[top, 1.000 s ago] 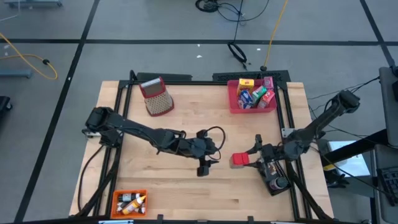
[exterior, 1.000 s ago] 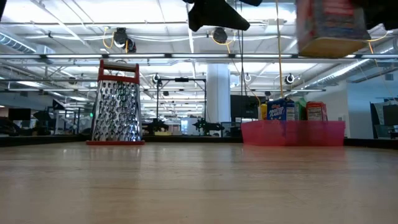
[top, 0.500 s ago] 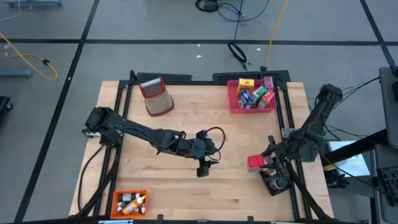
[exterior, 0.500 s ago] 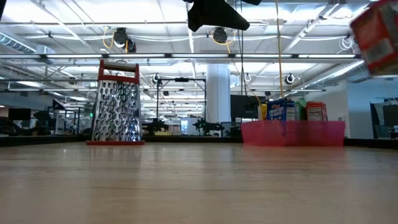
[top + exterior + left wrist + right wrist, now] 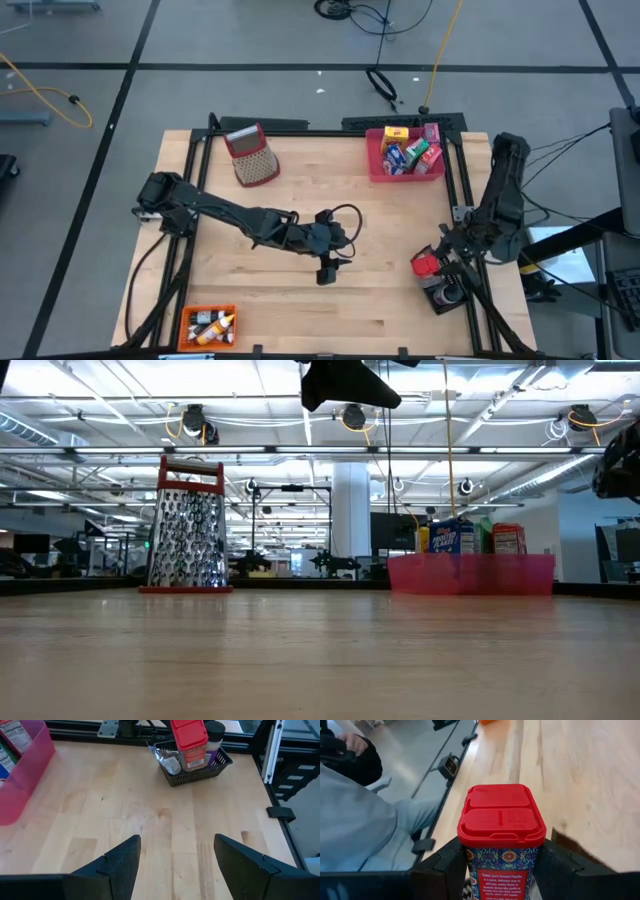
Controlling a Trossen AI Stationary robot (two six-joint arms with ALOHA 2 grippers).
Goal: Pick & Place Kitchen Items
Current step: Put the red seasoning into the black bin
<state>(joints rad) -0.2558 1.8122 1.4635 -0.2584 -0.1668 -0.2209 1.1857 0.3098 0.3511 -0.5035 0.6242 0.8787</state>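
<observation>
A red-lidded shaker (image 5: pixel 501 820) with a patterned label stands between the fingers of my right gripper (image 5: pixel 502 870), which is shut on it. It hangs upright at the black basket (image 5: pixel 200 770) near the table's front right (image 5: pixel 425 265). My left gripper (image 5: pixel 177 865) hovers open over the middle of the table (image 5: pixel 328 268), nothing between its fingers. A pink bin (image 5: pixel 405 170) at the far right holds a yellow box and blue, green and red packets. My right gripper pinches the shaker's body just under the red lid (image 5: pixel 501 857) between its two fingers (image 5: pixel 445 865). It comes at it from the table's right side, slanting slightly down. The shaker is upright; its lower end (image 5: pixel 192 765) is behind the basket's rim, so I cannot tell whether it rests inside.
The basket also holds a foil packet (image 5: pixel 170 764) and a dark-capped bottle (image 5: pixel 215 735). A red-topped grater (image 5: pixel 252 155) stands at the far left. An orange tray (image 5: pixel 208 325) with small bottles sits at the front left. A person in grey (image 5: pixel 360 825) sits beside the table's front edge.
My right gripper has carried the shaker toward the table's right edge and a little nearer the front, to the black basket, rolling its wrist as it went. The shaker has left the low view to the right. My left arm has kept still.
</observation>
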